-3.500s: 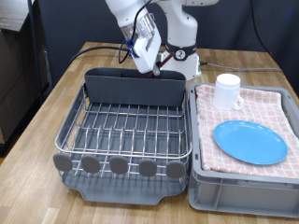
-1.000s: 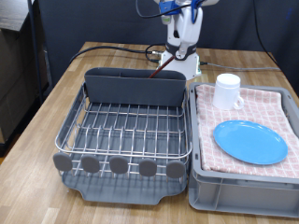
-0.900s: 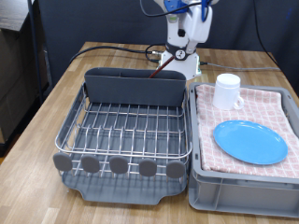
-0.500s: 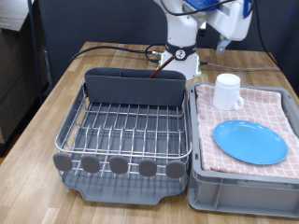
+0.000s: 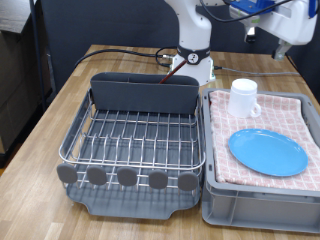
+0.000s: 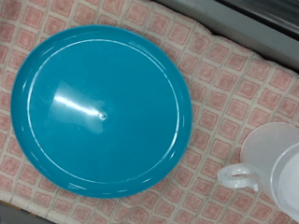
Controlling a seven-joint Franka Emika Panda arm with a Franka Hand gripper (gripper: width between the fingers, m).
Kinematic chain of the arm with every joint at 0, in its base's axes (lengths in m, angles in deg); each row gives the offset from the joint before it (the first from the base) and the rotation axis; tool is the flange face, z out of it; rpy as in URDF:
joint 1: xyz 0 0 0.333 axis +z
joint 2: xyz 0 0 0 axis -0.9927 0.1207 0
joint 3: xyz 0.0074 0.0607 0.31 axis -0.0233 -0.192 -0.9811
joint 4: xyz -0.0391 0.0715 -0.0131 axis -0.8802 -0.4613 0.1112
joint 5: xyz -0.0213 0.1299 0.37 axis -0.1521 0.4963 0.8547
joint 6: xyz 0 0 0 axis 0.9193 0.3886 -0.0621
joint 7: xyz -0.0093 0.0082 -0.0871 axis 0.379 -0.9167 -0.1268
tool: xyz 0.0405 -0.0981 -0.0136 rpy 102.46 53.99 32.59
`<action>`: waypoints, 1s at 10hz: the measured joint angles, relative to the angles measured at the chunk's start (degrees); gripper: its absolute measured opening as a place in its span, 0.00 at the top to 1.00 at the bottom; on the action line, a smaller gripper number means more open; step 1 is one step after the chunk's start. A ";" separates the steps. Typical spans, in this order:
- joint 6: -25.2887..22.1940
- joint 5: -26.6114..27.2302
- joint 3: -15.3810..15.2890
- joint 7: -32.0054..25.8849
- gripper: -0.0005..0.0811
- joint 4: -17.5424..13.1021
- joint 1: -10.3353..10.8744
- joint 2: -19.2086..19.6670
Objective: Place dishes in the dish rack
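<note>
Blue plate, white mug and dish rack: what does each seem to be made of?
Blue plate: probably glossy plastic or glazed ceramic, given the sharp light reflection. White mug: smooth, likely ceramic, though plastic is possible. Dish rack: matte dark-grey plastic tray with a shiny metal wire grid.

From the exterior view we look across a wooden table (image 5: pixel 60 110) from its near end, facing the robot's base, slightly raised and tilted down, close enough to take in the whole dish rack (image 5: pixel 135 140) and the grey crate (image 5: pixel 262 195) beside it. The gripper (image 5: pixel 290 45) hangs high at this view's upper right, above the crate. From the wrist view we look straight down along the fingers, much nearer. Both views share the blue plate (image 6: pixel 101 110) (image 5: pixel 267 152), the white mug (image 6: pixel 269 171) (image 5: pixel 244 97) and the pink checkered cloth (image 6: pixel 224 84) (image 5: pixel 290 115) below the gripper.
</note>
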 joint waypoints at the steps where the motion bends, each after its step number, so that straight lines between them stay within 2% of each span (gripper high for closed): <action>1: 1.22 0.41 -0.36 -0.08 0.01 -0.55 0.03 1.21; 3: 6.16 1.32 -0.52 -1.16 0.01 -0.05 0.03 3.04; 7: 21.53 3.63 0.04 -4.44 0.01 7.06 0.01 4.66; 9: 26.79 5.86 0.62 -5.02 0.01 10.71 -0.01 4.69; 10: 26.42 5.66 0.58 -5.02 0.01 10.57 -0.01 4.69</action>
